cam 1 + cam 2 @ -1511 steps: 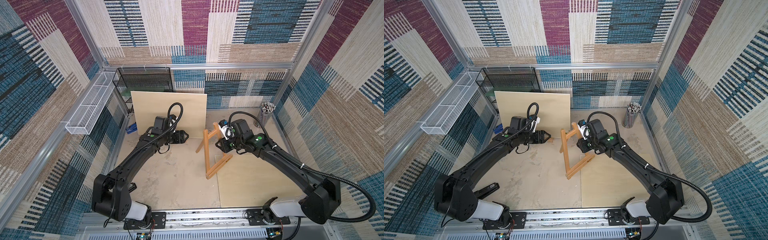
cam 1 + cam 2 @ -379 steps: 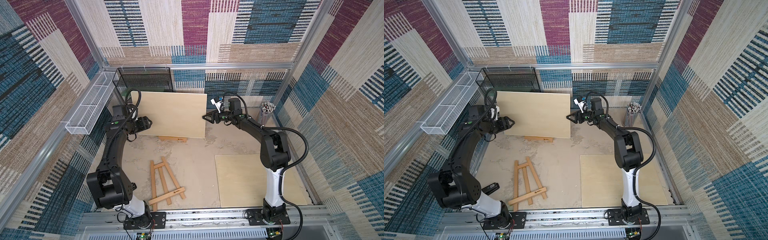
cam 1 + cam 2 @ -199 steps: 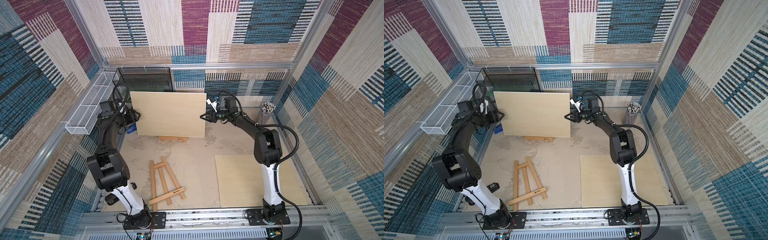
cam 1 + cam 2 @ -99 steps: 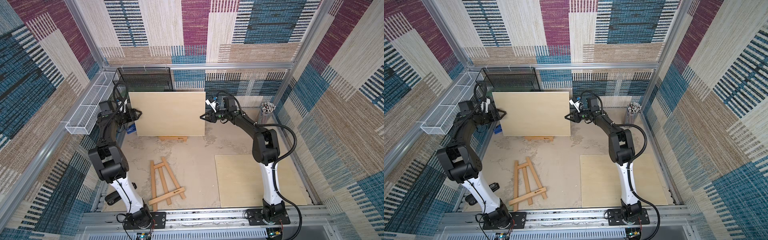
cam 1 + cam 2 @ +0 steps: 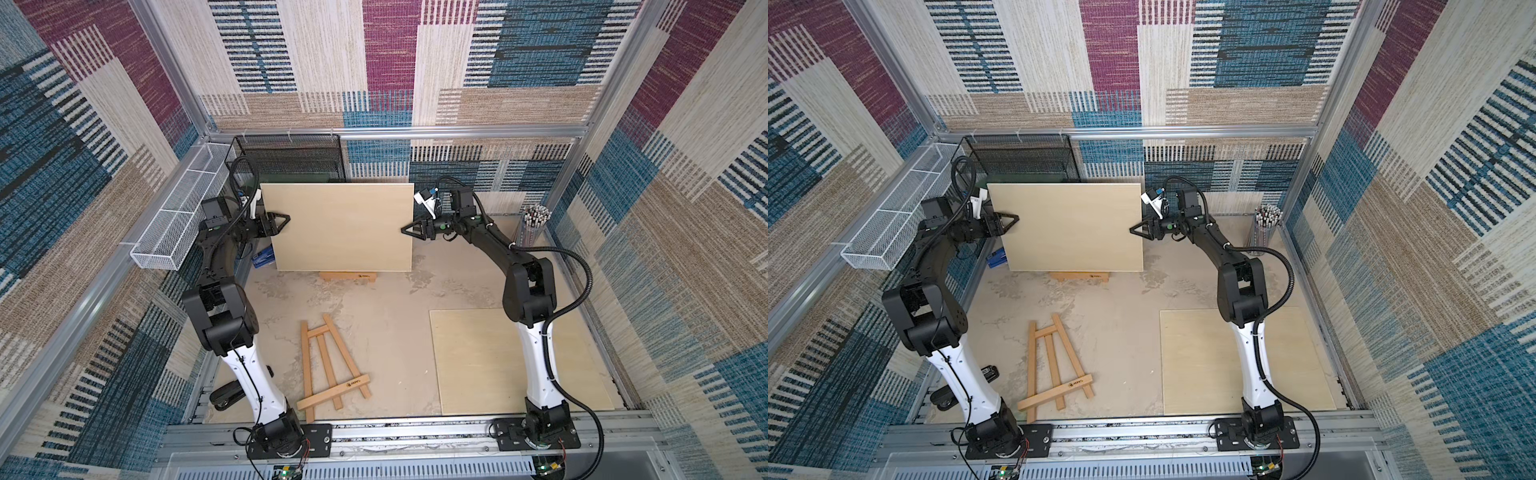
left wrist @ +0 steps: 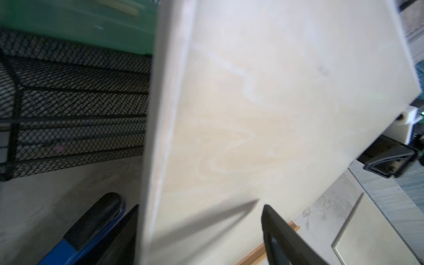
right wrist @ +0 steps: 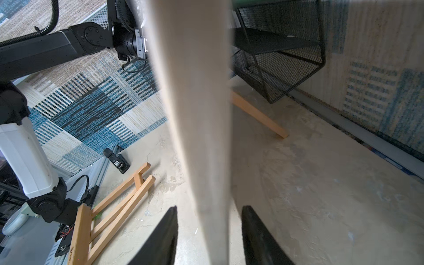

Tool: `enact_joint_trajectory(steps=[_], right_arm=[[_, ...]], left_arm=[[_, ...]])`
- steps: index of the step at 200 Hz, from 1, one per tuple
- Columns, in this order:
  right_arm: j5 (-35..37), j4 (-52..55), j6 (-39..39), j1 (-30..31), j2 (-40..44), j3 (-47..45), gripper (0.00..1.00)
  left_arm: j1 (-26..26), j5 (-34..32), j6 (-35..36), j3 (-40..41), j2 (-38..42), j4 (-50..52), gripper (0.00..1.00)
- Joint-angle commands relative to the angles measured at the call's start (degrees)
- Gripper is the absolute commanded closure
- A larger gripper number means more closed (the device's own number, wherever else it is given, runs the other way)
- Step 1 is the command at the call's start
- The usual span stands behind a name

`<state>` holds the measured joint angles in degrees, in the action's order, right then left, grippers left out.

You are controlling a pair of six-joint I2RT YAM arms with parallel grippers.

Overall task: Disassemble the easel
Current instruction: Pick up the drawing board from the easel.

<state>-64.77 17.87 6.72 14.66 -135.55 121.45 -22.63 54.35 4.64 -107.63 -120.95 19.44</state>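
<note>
Left gripper (image 5: 285,217) and right gripper (image 5: 405,229) straddle the board's (image 5: 340,228) side edges, jaws open and holding nothing; the next move is probably to pinch it and lift it off the easel (image 5: 347,276).

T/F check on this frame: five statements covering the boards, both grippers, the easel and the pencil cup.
1. The left gripper and right gripper sit at opposite side edges of the upright board. True.
2. The right gripper is clamped on the upright board. False: its jaws straddle the edge with gaps on both sides.
3. The folded easel stands upright. False: it lies flat on the table.
4. A second board lies flat on the table, front right. True.
5. The pencil cup is at the left wall. False: it is in the far right corner.
</note>
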Motion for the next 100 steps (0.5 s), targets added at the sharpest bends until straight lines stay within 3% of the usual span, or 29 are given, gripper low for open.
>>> enact_joint_trajectory(steps=[1,49,100], right_arm=[[-4.19,0.72,1.13,-0.25,-1.24,2.06,0.50],[-6.45,-0.66,-0.40,-0.13,-3.26,3.86,0.53],[-9.67,1.03,0.52,-0.90,-4.55,5.88,0.57]], left_arm=[[-2.00,8.25,1.38,1.71,-1.06,1.00,0.21],[-1.94,10.55,1.09,6.10,0.01,-0.72,0.31],[-1.32,15.50,-1.12,6.96,-0.52,-1.97,0.36]])
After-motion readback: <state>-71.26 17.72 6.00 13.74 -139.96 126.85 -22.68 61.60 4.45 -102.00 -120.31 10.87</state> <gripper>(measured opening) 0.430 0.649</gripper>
